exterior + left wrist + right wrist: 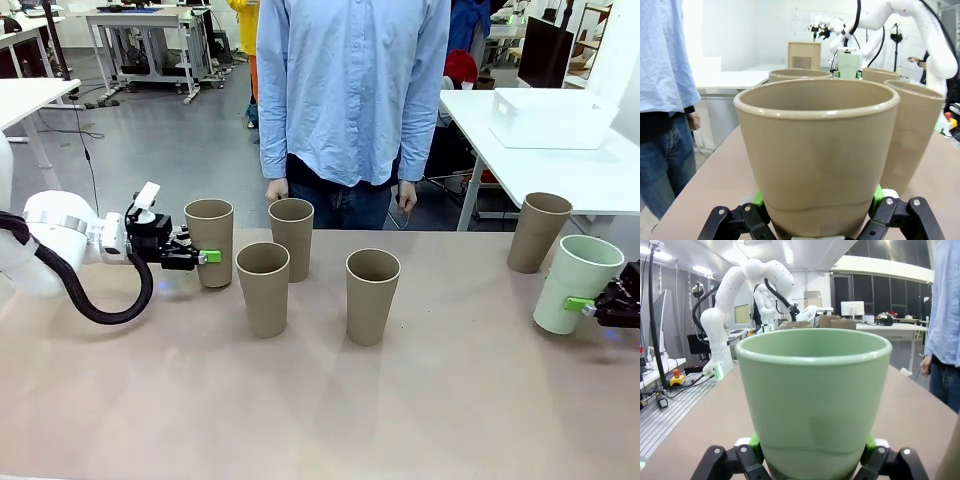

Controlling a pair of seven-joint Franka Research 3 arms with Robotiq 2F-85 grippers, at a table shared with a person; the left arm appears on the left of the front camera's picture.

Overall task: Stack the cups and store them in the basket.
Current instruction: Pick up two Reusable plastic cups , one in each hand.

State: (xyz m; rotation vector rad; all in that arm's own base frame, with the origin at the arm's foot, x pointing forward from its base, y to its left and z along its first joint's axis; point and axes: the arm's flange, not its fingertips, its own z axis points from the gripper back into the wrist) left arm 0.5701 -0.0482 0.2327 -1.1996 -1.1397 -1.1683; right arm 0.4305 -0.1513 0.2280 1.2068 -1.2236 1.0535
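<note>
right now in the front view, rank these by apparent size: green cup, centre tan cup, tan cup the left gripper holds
1. green cup, widest
2. centre tan cup
3. tan cup in the left gripper, farther back
tan two look close; nearness may explain the gaps

1. Bright, even overhead light on the table (320, 420); shadows faint and soft.
2. Strip lights (787, 250) glare white overhead, right wrist view.
3. Wrist views: brown cup (815, 160), green cup (812, 400) sharp; backgrounds softer, edges bowed.
</note>
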